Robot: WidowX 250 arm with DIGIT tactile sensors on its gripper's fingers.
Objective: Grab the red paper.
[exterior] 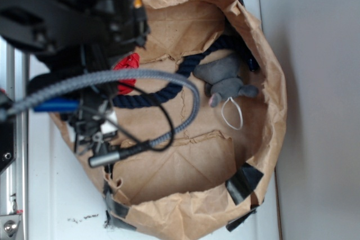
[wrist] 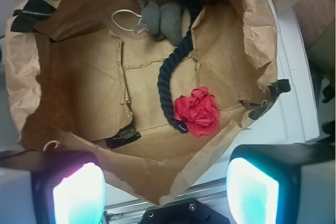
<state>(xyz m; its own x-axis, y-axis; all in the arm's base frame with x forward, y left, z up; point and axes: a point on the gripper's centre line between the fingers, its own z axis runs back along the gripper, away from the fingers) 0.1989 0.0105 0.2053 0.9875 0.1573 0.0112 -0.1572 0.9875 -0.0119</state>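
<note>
Paper [wrist: 197,111]: red wad on the bag [wrist: 84,93] floor, just beside the rope [wrist: 170,72] end, untouched.
Gripper [wrist: 165,187]: spread wide, empty, above the near rim.
Done: nothing gripped.
Left: descend, close, lift.

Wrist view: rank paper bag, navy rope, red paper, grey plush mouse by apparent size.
1. brown paper bag, fills most of the view
2. navy rope, longest item inside it
3. red paper and grey plush mouse: look alike in size, so not ranked.

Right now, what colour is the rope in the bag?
Dark navy blue rope, clearest in the wrist view.
</note>
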